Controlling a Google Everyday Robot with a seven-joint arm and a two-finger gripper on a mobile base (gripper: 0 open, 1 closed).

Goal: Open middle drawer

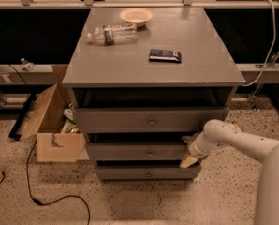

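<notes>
**Status: approach phase. Pull not yet started.**

1. The end effector (187, 160) is at the right end of the middle drawer (130, 152), low against the front's right corner. Its fingers are apart. Contact with the front cannot be confirmed.
2. The arm (233, 137) enters from the lower right and reaches leftward to that corner.
3. The knob (150, 153) is at the centre of the middle drawer front, well apart from the end effector and not grasped.
4. The middle drawer lies between the top drawer (116, 118) and the bottom drawer (130, 173). Its front shows no clear projection from the cabinet. It is judged closed, or at most barely out.
5. The counter (195, 36) carries a plastic bottle (112, 33) lying on its side, a bowl (136, 16) and a dark flat packet (165, 56). None of these obstructs the drawers.
6. An open cardboard box (50, 128) is on the floor just left of the cabinet.

**Done:** the end effector is at drawer height.
**Left:** gain a hold at the knob or at the edge of the front, then pull the drawer outward. That is judged to be most of the task.
</notes>
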